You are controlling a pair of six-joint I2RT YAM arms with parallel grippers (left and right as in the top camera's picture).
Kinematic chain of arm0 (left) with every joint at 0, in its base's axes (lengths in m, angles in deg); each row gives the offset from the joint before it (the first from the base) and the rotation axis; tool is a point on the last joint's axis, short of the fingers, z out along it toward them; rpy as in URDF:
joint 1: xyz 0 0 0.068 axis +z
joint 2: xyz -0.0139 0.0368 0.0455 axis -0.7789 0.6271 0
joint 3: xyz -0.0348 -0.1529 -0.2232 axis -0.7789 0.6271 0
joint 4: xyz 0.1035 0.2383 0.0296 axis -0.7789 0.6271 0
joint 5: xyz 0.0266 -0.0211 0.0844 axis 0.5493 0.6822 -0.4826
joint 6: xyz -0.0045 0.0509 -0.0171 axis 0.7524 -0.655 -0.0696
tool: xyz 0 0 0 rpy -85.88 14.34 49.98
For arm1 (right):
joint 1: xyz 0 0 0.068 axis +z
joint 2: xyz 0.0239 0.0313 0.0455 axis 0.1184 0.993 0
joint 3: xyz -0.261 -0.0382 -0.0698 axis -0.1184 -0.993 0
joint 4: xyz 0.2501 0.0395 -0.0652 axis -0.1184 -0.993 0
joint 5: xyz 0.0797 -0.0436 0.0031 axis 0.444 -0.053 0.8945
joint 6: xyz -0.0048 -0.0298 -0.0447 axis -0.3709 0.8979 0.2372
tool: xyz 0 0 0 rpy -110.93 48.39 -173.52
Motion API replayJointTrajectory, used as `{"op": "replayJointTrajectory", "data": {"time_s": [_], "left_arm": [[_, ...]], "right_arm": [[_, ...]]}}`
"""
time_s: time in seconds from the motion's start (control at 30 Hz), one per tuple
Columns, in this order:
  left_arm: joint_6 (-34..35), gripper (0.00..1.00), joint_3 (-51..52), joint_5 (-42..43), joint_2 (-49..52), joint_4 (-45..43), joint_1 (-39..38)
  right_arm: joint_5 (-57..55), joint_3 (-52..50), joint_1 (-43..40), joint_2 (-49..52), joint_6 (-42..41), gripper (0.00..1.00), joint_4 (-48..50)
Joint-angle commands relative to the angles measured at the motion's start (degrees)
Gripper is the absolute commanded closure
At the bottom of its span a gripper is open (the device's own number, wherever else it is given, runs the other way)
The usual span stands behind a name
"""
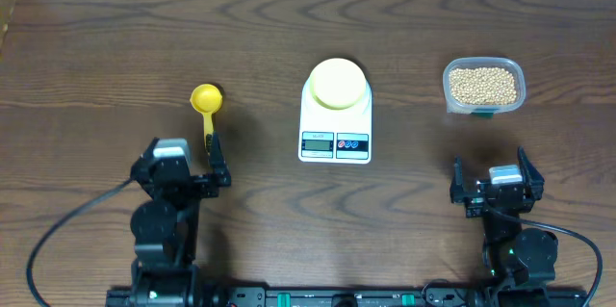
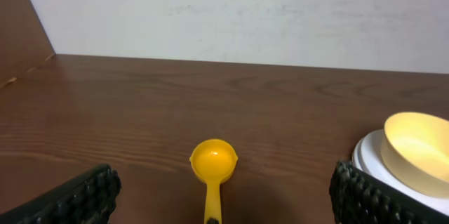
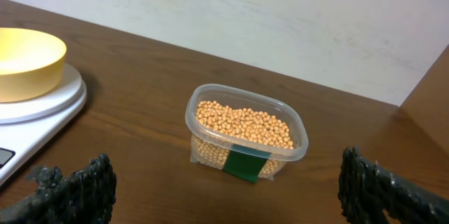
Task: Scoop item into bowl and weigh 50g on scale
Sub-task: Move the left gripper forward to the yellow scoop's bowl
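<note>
The tan beans (image 1: 482, 84) fill a clear plastic tub (image 1: 517, 74) at the back right; both show in the right wrist view (image 3: 242, 124). The pale yellow bowl (image 1: 337, 83) sits empty on the white scale (image 1: 335, 141) at the table's middle, also seen in the left wrist view (image 2: 418, 145). A yellow scoop (image 1: 206, 101) lies on the table left of the scale, its cup pointing away from me (image 2: 213, 161). My left gripper (image 1: 183, 167) is open high above the table, on the near side of the scoop's handle (image 2: 217, 196). My right gripper (image 1: 493, 182) is open and empty, well short of the tub (image 3: 228, 189).
The dark wooden table (image 1: 96, 66) ends at a white wall at the back. A raised wooden edge (image 1: 8, 9) runs along the far left. Black cables (image 1: 58, 240) loop beside both arm bases at the front edge.
</note>
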Motion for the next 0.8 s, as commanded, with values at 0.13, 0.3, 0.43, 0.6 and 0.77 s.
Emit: {"op": "replayJointTrajectory", "data": {"time_s": [0.13,0.3,0.43,0.6,0.77], "left_arm": [[2.0,0.03,-14.5,0.9,14.3,6.1,0.3],[2.0,0.02,-26.4,3.2,23.7,16.2,0.3],[5.0,0.02,-40.2,4.5,33.3,29.7,0.3],[4.8,0.02,-54.8,4.6,44.2,43.6,0.3],[3.8,0.03,-63.6,4.7,53.9,50.3,0.3]], "right_arm": [[0.3,-0.4,0.1,-0.3,-0.7,0.01,0.0],[0.3,-0.4,0.1,-0.3,-0.7,0.01,0.0],[0.3,-0.4,0.1,-0.3,-0.7,0.01,0.0],[0.3,-0.4,0.1,-0.3,-0.7,0.01,0.0],[0.3,-0.4,0.1,-0.3,-0.7,0.01,0.0]]}}
